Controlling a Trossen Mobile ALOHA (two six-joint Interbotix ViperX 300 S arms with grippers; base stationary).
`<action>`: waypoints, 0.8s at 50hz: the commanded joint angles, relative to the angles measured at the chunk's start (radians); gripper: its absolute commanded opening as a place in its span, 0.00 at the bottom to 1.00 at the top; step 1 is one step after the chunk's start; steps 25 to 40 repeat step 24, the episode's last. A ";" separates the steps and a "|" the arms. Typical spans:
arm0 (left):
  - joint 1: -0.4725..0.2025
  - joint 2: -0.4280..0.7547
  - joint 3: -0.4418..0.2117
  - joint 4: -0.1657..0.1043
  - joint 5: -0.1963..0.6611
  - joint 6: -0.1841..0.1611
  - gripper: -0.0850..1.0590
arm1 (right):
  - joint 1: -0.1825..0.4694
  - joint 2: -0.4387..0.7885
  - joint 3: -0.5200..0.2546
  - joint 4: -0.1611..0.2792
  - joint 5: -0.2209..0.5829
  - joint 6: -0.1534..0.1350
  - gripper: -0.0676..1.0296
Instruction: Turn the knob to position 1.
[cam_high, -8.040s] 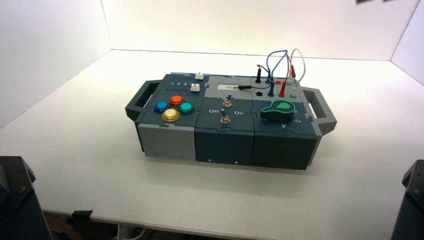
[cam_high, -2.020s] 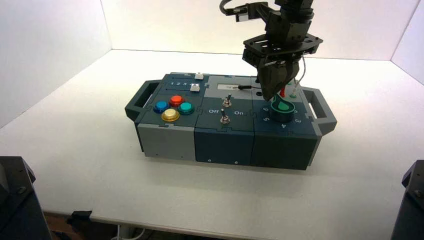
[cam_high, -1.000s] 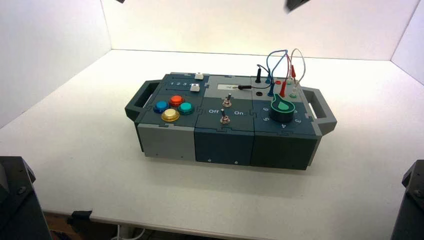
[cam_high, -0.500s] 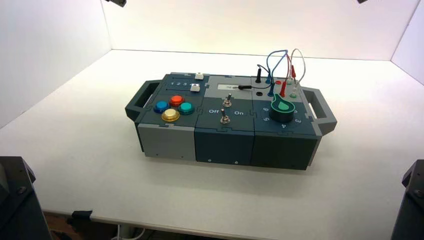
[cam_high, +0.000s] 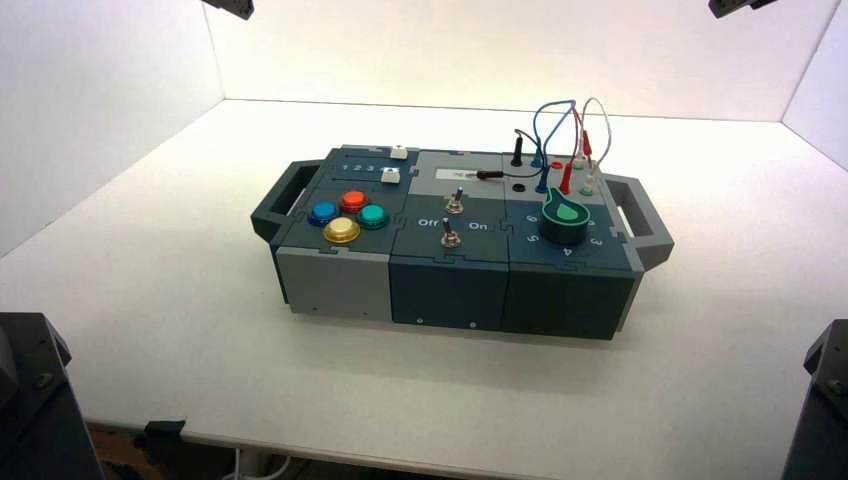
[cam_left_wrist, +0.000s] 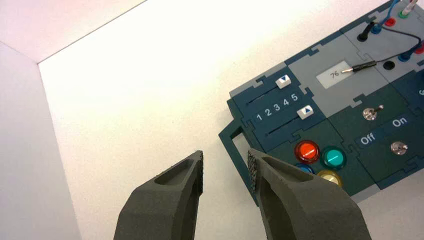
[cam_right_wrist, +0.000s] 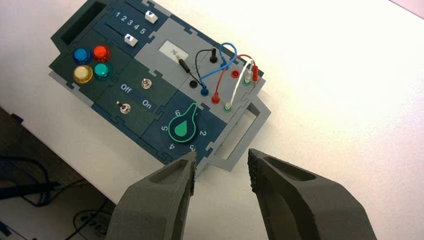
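Observation:
The knob (cam_high: 565, 220), a dark-teal dial with a bright green teardrop top, sits on the right section of the box (cam_high: 450, 285). In the right wrist view the knob (cam_right_wrist: 182, 129) has its pointer tip between the printed 6 and 2, over the spot where a digit is covered. My right gripper (cam_right_wrist: 221, 166) is open and empty, held high above the box's right handle (cam_right_wrist: 239, 142). My left gripper (cam_left_wrist: 225, 164) is open and empty, high above the box's left handle (cam_left_wrist: 235, 145). In the high view only small arm parts show at the top corners.
The box also carries coloured push buttons (cam_high: 345, 215), two toggle switches (cam_high: 451, 222) between Off and On, two white sliders (cam_left_wrist: 294, 96) by a 1–5 scale, a small display (cam_left_wrist: 334, 74) reading 76, and plugged wires (cam_high: 560, 135). White walls enclose the table.
Earlier my right gripper was down on the knob; it has since lifted away out of the high view. The knob's pointer has turned from eight seconds ago and has held still for the last second.

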 joint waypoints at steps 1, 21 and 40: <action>-0.006 -0.003 -0.011 0.005 -0.011 0.005 0.50 | -0.002 0.006 -0.028 0.011 0.000 0.000 0.56; -0.006 -0.009 -0.009 0.003 -0.008 0.006 0.50 | -0.002 0.003 -0.029 0.014 0.011 0.002 0.56; -0.006 -0.009 -0.009 0.003 -0.008 0.005 0.50 | -0.002 0.002 -0.029 0.014 0.012 0.002 0.56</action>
